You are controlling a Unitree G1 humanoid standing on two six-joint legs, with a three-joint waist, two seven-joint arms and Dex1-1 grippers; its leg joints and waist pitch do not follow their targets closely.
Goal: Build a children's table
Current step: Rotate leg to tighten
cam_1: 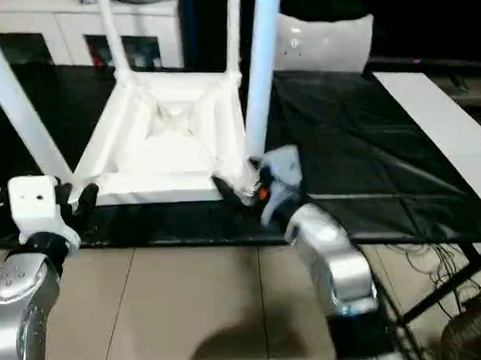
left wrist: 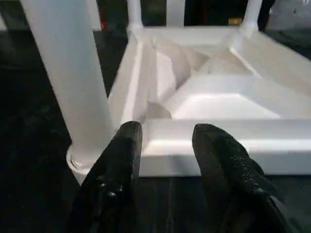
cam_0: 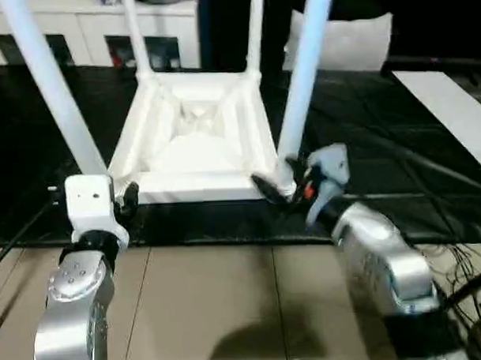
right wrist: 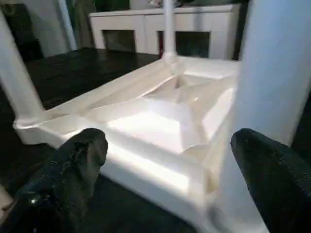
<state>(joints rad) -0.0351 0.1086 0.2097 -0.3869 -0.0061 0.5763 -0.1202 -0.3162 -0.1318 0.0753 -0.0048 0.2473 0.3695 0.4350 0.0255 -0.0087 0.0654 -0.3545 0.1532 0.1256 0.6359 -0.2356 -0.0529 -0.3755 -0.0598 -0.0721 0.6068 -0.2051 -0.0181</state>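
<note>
The children's table (cam_0: 193, 185) lies upside down on a black mat, its ribbed underside facing up. All of its white tube legs stand in the corner sockets: the front-left leg (cam_0: 56, 92), the front-right leg (cam_0: 304, 75) and two back legs (cam_0: 134, 33). My left gripper (left wrist: 167, 133) is open, nothing between its fingers, just in front of the table's front rim beside the front-left leg (left wrist: 68, 73). My right gripper (cam_0: 286, 182) is wide open at the front-right corner, one finger (right wrist: 77, 155) before the rim and the other finger (right wrist: 272, 170) beside that leg's base (right wrist: 272, 73).
The black mat (cam_0: 381, 143) ends at a tiled floor (cam_0: 213, 307) near me. A white cabinet (cam_0: 85, 27) stands behind the table, a white cushion-like object (cam_0: 346, 38) at back right, and a white board (cam_0: 451, 109) on the right. Cables (cam_0: 464, 259) hang at lower right.
</note>
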